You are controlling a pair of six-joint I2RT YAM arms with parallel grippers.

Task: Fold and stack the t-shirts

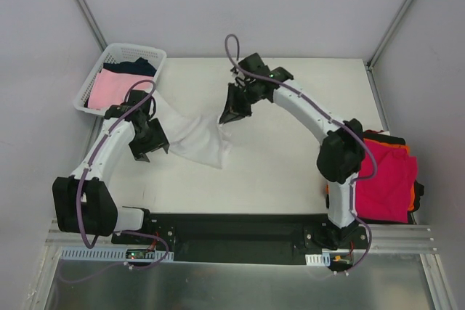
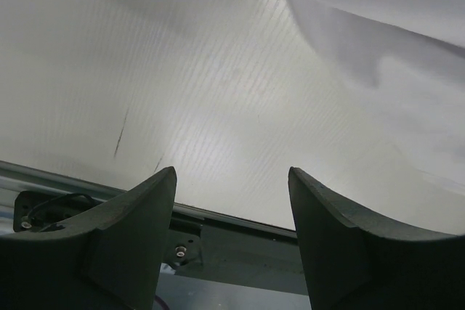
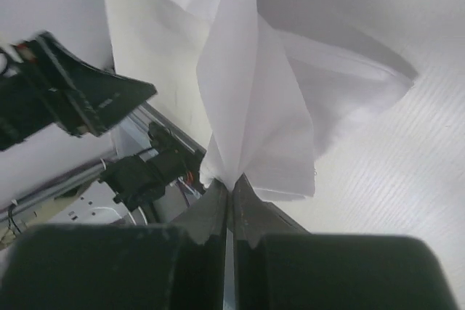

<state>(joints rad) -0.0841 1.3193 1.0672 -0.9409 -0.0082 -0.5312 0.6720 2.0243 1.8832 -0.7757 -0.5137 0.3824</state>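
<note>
Setting: white table (image 1: pixel 290 172) inside plain white walls with metal corner posts; a rail runs along the near edge.
Done so far: a stack at the table's right edge, magenta shirt (image 1: pixel 389 179) on top, orange (image 1: pixel 413 194) and black (image 1: pixel 385 138) edges showing beneath. By the look of it, three shirts are folded and stacked.
In hand: white shirt (image 1: pixel 192 139), rumpled and unfolded, lying left of centre with one corner raised.
Right gripper (image 3: pixel 231 188): pinched tight on a gathered corner of the white shirt, the cloth fanning out from the fingertips.
Left gripper (image 2: pixel 232 179): jaws apart, nothing between them; it hovers over bare table just beside the shirt's left edge.
Left to do: fold the white shirt and carry it to the stack; then the pink shirt (image 1: pixel 109 91) and navy shirt (image 1: pixel 134 67) waiting in the basket (image 1: pixel 145 50) at the far left corner.
Edges: the stack seems to lap over the right edge, close by the right arm's elbow; the basket juts past the far left corner.
Open room: the table's centre and far right show bare surface, probably enough to spread and fold the shirt there.
</note>
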